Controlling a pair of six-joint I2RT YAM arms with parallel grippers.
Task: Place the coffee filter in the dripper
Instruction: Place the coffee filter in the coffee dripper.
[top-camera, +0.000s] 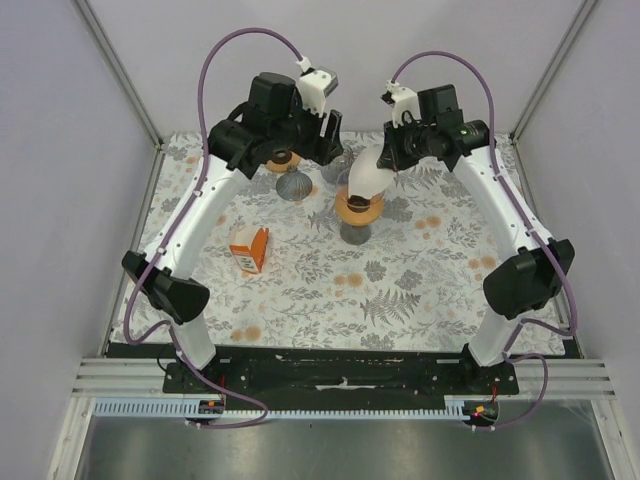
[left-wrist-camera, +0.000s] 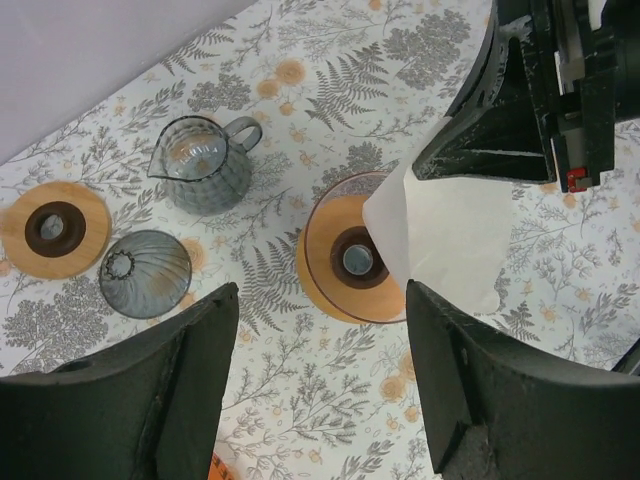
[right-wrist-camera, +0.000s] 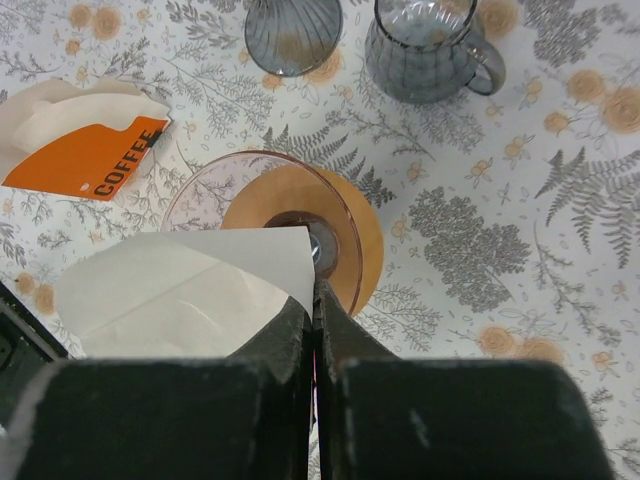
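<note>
The white paper coffee filter (right-wrist-camera: 180, 290) is pinched at its edge by my right gripper (right-wrist-camera: 316, 292), which is shut on it. The filter hangs tilted just above the dripper (right-wrist-camera: 352, 215), an orange ring with a dark centre hole and a clear rim, and covers its right part. From above, the filter (top-camera: 366, 172) sits over the dripper (top-camera: 359, 207) under my right gripper (top-camera: 386, 160). My left gripper (left-wrist-camera: 320, 325) is open and empty, hovering above the dripper (left-wrist-camera: 335, 290), with the filter (left-wrist-camera: 450, 235) to its right.
A dark grey ribbed cone (left-wrist-camera: 145, 272), a clear glass jug (left-wrist-camera: 205, 165) and a second orange ring (left-wrist-camera: 55, 228) stand behind the dripper. An orange-and-white filter packet (top-camera: 250, 248) lies to the left on the flowered cloth (top-camera: 400, 290).
</note>
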